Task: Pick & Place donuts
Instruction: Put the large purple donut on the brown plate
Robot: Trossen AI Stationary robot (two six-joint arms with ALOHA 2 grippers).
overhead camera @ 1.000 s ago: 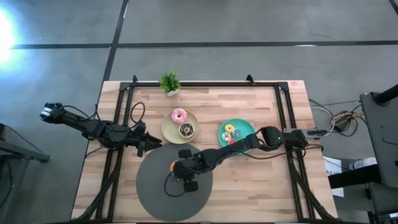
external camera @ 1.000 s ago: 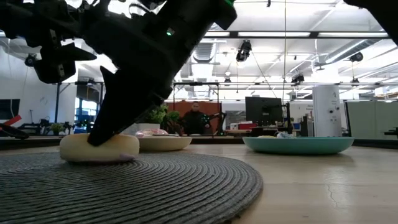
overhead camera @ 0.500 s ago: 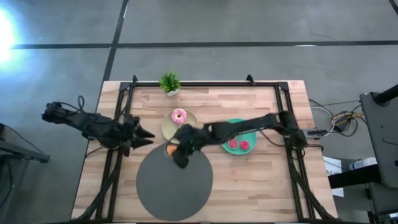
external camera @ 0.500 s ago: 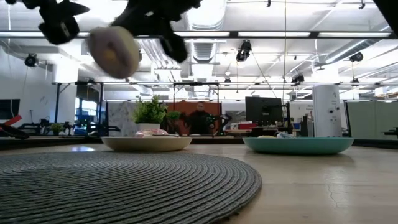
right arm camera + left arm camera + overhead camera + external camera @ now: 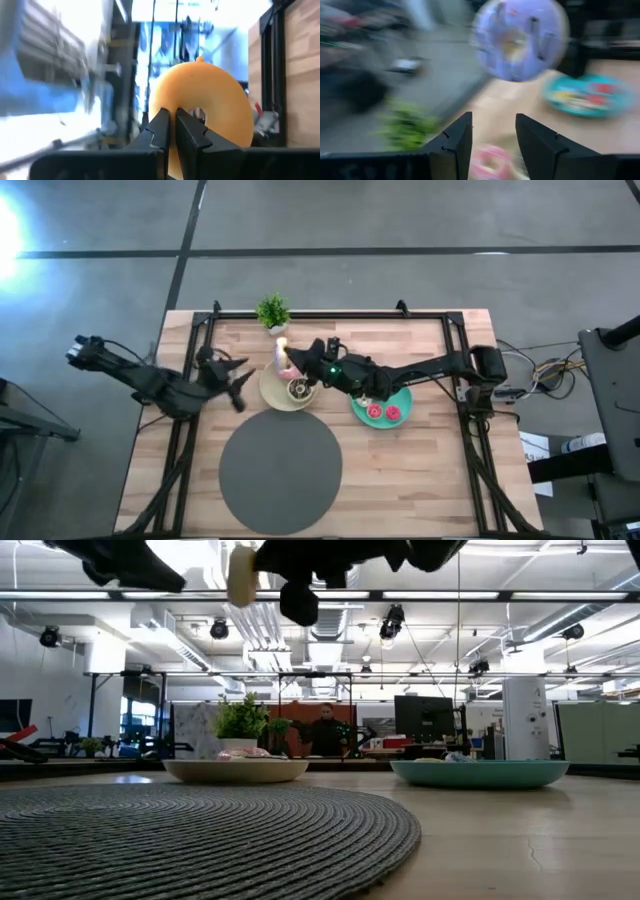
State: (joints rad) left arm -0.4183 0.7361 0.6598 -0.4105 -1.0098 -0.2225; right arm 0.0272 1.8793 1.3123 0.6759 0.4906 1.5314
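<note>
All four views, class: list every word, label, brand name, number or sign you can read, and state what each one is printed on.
No readable text in any view.
Monitor in the room behind the table: screen dark, nothing legible.
Lilac donut, teal plate, beige plate and grey mat: no lettering.

bench [image 5: 420, 470]: light wood planks, black frame rails
mat [image 5: 280, 473]: big dark grey round one, near edge
plates: beige plate [image 5: 272, 392] mid, teal plate [image 5: 400, 402] beside it
plant [image 5: 272, 312]: small potted one, far edge
</note>
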